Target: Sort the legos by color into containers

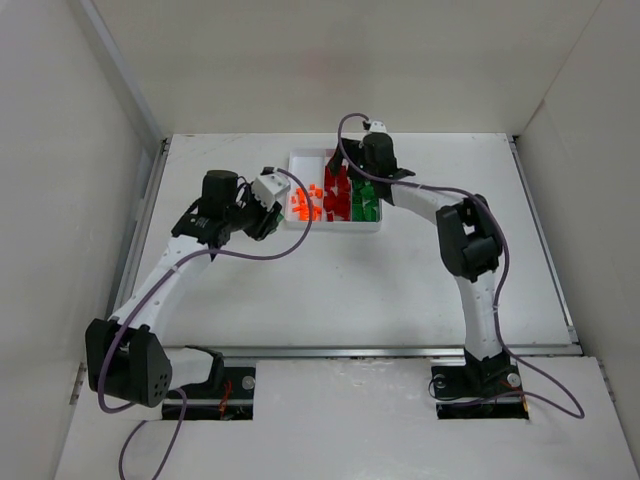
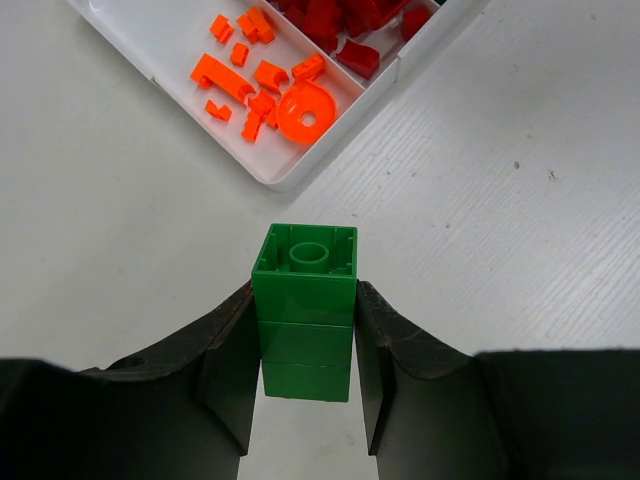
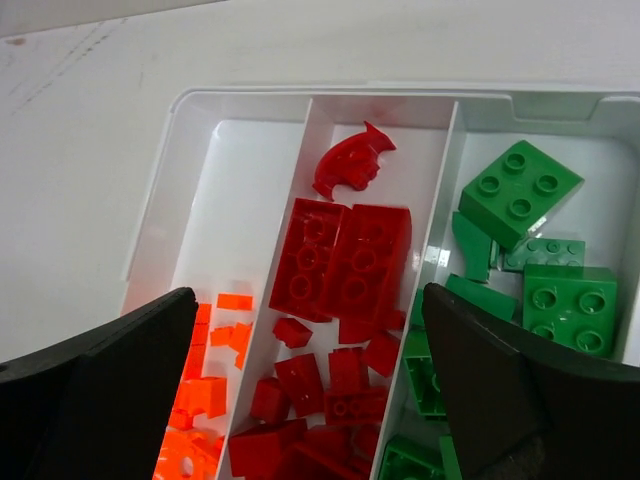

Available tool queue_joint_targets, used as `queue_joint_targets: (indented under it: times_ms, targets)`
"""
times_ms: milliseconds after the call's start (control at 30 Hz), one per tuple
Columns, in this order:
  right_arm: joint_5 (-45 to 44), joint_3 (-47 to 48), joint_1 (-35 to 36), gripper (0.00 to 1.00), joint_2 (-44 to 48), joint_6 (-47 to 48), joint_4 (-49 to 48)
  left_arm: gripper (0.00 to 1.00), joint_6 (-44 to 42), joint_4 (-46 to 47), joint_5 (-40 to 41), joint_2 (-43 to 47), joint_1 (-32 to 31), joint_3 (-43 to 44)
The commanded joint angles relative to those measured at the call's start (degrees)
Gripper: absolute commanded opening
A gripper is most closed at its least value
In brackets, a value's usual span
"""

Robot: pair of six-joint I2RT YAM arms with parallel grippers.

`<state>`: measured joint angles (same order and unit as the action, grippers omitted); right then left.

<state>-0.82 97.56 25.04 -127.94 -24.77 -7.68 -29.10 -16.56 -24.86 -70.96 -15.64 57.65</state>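
Item: white tray (image 1: 300,156), three long compartments side by side, set at the far middle of the desk (image 1: 420,280). Contents by compartment, as seen from above: orange legos (image 2: 265,85) on the left, small and scattered; red legos (image 3: 345,255) in the middle, including two large studded bricks lying side by side; green legos (image 3: 520,190) on the right, chunky and heaped. No colour is seen in the wrong compartment, so far as the views reach. Item outstanding: one tall green block (image 2: 305,300), seamed as if several bricks are stacked, pinched between the two fingers of the left tool (image 2: 305,335), which is drawn narrow on its flat sides. Gripping across the smooth faces rather than the hollow end looks chosen to keep it from twisting. It is held over bare desk just beside the tray's orange corner (whether its lower end clears the surface cannot be told). Right tool (image 3: 308,295): fingers spread wide, nothing between them, poised above the middle compartment with the red pieces directly beneath. Assessment: sorting appears nearly done, as the green block is the only loose piece in sight. Its place is the right compartment, the far side of the tray from the left arm, so the carry must cross the orange and red lanes, and the right tool over the tray may stand in the path.
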Motion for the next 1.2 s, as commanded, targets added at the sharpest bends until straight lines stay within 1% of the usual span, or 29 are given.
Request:
queue_joint_targets:
  times_ms: [0, 67, 100, 133, 167, 200, 233, 267, 300, 333, 367, 400, 467, 500, 533, 600, 633, 667, 700, 733, 767, 833, 1033, 1167]
  targets:
    - [3.4, 2.5, -1.7, 1.0, 2.9, -0.2, -0.9, 0.0, -0.5, 1.8, -1.7, 0.2, 0.3, 1.2]
    - [6.1, 1.9, -2.3, 1.0, 4.9, 3.2, -0.9, 0.0, -1.8, 1.3, -3.0, 0.2, 0.3, 1.2]
    - [11.0, 1.8, -2.3, 1.0, 5.9, 6.0, -0.9, 0.0, -2.4, 1.3, -3.6, 0.2, 0.3, 1.7]
    - [14.4, 1.3, -2.3, 1.0, 8.2, 9.5, -0.9, 0.0, -3.0, 0.5, -4.2, 0.2, 0.3, 1.7]
    - [18.4, 0.2, -2.3, 1.0, 9.5, 16.7, -0.9, 0.0, -3.7, -0.3, -6.0, 0.2, 0.3, 2.5]
    - [26.6, -0.9, -2.3, 1.0, 11.0, 20.1, -0.9, 0.0, -5.0, -0.3, -7.1, 0.2, 0.3, 2.5]
    - [31.3, -3.7, -2.3, 1.0, 12.5, 23.4, -0.9, 0.0, -5.7, -1.8, -8.3, -0.3, 0.3, 3.3]
    - [35.9, -5.3, -2.3, 1.0, 15.6, 29.3, -0.9, 0.0, -6.4, -2.3, -9.8, -0.3, 0.3, 3.3]
    - [40.0, -7.2, -1.7, 1.0, 17.1, 31.8, -0.9, 0.0, -7.2, -2.9, -12.8, -0.3, 0.3, 4.0]
    - [46.5, -9.1, -1.0, 1.0, 18.7, 34.1, -0.9, 0.0, -9.4, -3.8, -14.7, -0.8, 0.3, 4.9]
    - [49.0, -12.8, -1.0, 1.0, 21.4, 36.2, -0.9, 0.0, -11.0, -6.6, -16.5, -1.5, 0.3, 5.5]
    - [50.9, -14.4, 0.1, 1.0, 22.5, 38.8, -0.9, 0.0, -12.8, -8.3, -19.8, -1.6, 0.3, 6.9]
    - [54.8, -17.8, 1.8, 0.96, 24.4, 39.5, -0.9, 0.0, -16.1, -13.0, -22.1, -2.8, 0.3, 8.4]
    - [55.6, -18.5, 2.4, 0.94, 25.0, 39.5, -0.9, 0.0, -18.8, -14.5, -22.9, -2.8, 0.3, 9.1]
    - [56.3, -18.5, 3.1, 0.84, 25.6, 40.3, -0.1, 0.0, -20.1, -15.9, -24.4, -3.7, 0.3, 10.8]
    - [57.8, -19.0, 5.3, 0.72, 25.6, 40.9, 2.0, 0.0, -22.7, -19.5, -25.5, -4.4, 0.3, 12.4]
    - [57.8, -19.0, 6.0, 0.68, 25.6, 41.5, 2.7, 0.0, -24.2, -20.3, -26.1, -4.9, 0.3, 13.7]
    - [57.8, -19.0, 6.6, 0.68, 26.2, 41.5, 3.2, 0.0, -24.2, -20.3, -26.1, -4.9, 0.3, 13.7]
    - [57.8, -19.0, 7.9, 0.7, 26.2, 42.1, 3.2, 0.0, -25.0, -21.1, -26.1, -5.4, 0.3, 14.6]
    - [57.8, -19.5, 8.4, 0.74, 26.9, 43.1, 3.2, 0.0, -25.0, -21.8, -26.1, -5.4, 0.3, 14.6]
    - [57.0, -19.5, 9.0, 0.83, 27.7, 43.1, 3.2, 0.0, -25.8, -21.8, -26.6, -5.4, 0.3, 15.3]
    - [56.5, -20.0, 9.6, 0.87, 28.3, 43.9, 3.2, 0.0, -26.4, -23.0, -26.6, -5.4, 0.3, 15.8]
    - [57.5, -20.0, 11.3, 0.87, 28.8, 44.5, 3.2, 0.0, -28.3, -24.1, -26.6, -5.4, -0.2, 16.9]
    - [56.6, -18.6, 12.5, 0.81, 28.8, 44.5, 3.2, 0.0, -28.3, -24.7, -26.1, -5.4, -0.7, 16.9]
